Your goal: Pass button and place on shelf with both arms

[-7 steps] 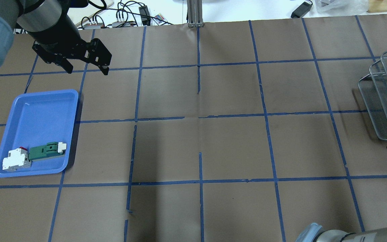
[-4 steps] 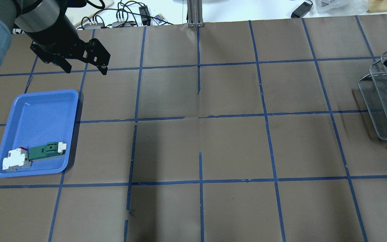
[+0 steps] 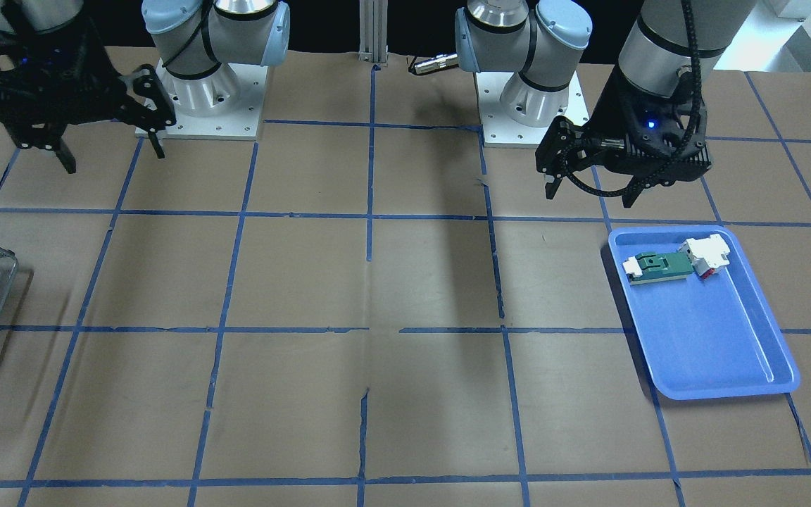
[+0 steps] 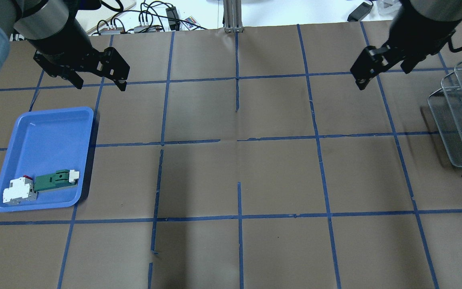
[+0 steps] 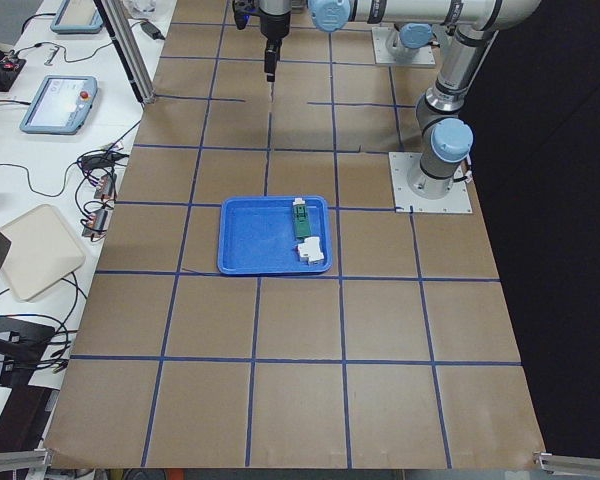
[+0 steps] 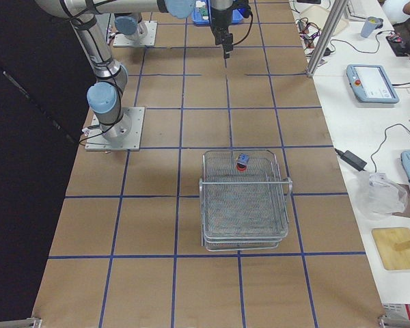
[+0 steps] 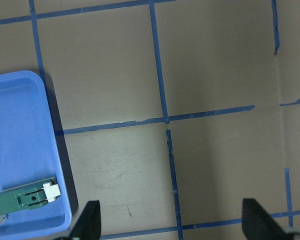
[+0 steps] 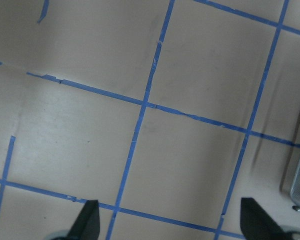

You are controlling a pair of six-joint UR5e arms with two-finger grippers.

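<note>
The small red-capped button (image 6: 241, 162) sits inside the silver wire-mesh shelf (image 6: 246, 205), on the mesh floor at the rack's end nearest my arms. The right-side camera catches a glossy red dome with a bluish block just behind it. The cap seems to face that camera, but the part is too small for me to call its long axis. The shelf is fine woven mesh on thin metal rods, with rounded corners and stacked tiers.

My black two-finger right pincer (image 4: 383, 76) hangs over the brown paper counter (image 4: 239, 160) with its blue tape grid, beside the shelf and not over it. Its fingers are spread wide and hold nothing, well apart from the button.

My left pincer (image 4: 101, 85) is spread wide and bare too, out at the opposite end of the counter. It hovers just beyond the smooth blue plastic tray (image 4: 46, 124). In that tray a flat green-and-white part (image 4: 56, 179) lies touching a white-and-red block (image 4: 18, 190).
</note>
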